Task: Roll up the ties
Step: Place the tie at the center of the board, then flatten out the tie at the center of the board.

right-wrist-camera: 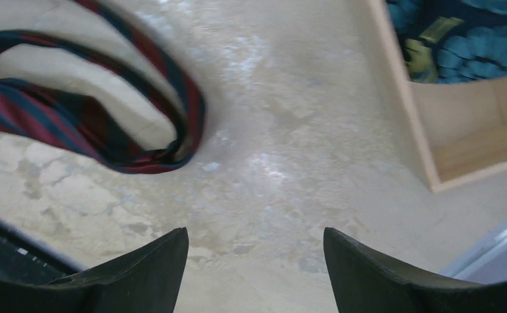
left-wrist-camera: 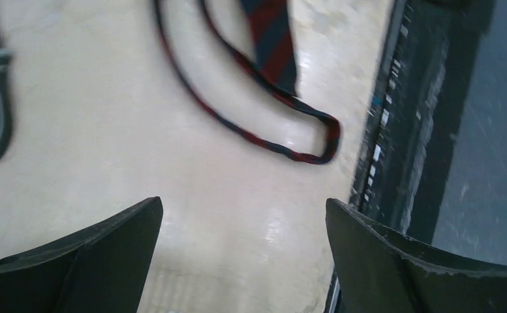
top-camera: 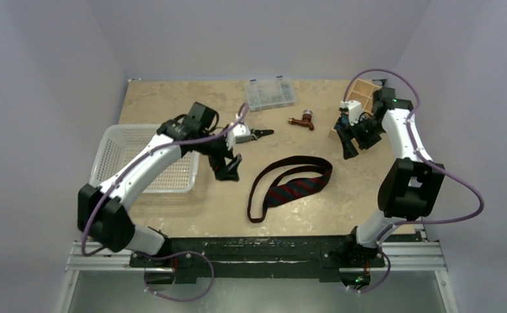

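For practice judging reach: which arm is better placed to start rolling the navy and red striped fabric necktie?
Probably left. The open left gripper hangs by the narrow loop and blade tip of the necktie, a free end to roll from; the open right gripper faces only its folded bend.

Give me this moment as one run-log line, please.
tie: unrolled, lying looped | left hand: open, empty, clear of tie | right hand: open, empty, clear of tie

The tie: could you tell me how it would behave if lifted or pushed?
The tie would probably droop limply, since it lies in soft curves and a loop. It looks thin, so likely light. Pushed, it would likely bunch, not slide.
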Robot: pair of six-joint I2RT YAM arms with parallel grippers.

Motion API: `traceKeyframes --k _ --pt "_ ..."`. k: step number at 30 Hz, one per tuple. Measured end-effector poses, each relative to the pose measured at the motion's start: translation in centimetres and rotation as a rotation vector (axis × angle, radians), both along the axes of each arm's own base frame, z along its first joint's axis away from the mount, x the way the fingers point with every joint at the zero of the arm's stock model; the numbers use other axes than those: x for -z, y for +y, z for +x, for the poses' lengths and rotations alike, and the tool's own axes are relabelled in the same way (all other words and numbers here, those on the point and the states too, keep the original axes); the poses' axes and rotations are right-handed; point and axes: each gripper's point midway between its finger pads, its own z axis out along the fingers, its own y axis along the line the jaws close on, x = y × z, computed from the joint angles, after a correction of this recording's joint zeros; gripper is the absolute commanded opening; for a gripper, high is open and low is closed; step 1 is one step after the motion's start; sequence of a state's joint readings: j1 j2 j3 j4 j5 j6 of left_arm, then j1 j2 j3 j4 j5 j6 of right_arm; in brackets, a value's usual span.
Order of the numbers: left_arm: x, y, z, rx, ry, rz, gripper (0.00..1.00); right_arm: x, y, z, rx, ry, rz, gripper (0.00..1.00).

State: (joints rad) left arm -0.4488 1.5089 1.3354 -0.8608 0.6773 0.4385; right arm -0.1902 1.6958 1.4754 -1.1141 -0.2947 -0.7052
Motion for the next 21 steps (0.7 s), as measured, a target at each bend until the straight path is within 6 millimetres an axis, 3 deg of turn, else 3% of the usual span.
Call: traceKeyframes --k 2,5,8,11,16,18,19,21 --pt "0.5 -0.1 -3.7 0.123 -0.076 0.009 0.85 -0.2 2.3 -1.1 -0.066 0.007 0.015 0.73" --pt "1.9 -2.9 -9.5 0.382 -0.151 0.009 0.76 0.6 5.8 -3.1 -0.168 0.040 0.043 0.69" --pt "5.5 -3.9 -12.3 0.540 -0.182 0.069 0.75 1.8 7.7 -4.7 -0.212 0.098 0.076 0.68" --pt "9.0 -4.2 -13.2 0.609 -0.193 0.149 0.74 2.5 7.8 -4.8 -0.192 0.125 0.097 0.68" --pt "12.5 -5.7 -13.1 0.666 -0.230 0.245 0.65 2.5 7.9 -4.5 -0.160 0.124 0.115 0.67" --pt "14.2 -6.2 -12.9 0.681 -0.235 0.299 0.49 2.5 7.9 -4.5 -0.152 0.125 0.120 0.67" --pt "15.0 -6.3 -12.8 0.683 -0.232 0.332 0.32 2.5 8.1 -4.5 -0.148 0.124 0.127 0.67" --pt "16.4 -6.2 -12.6 0.671 -0.209 0.395 0.10 2.4 8.3 -4.4 -0.142 0.123 0.138 0.67"
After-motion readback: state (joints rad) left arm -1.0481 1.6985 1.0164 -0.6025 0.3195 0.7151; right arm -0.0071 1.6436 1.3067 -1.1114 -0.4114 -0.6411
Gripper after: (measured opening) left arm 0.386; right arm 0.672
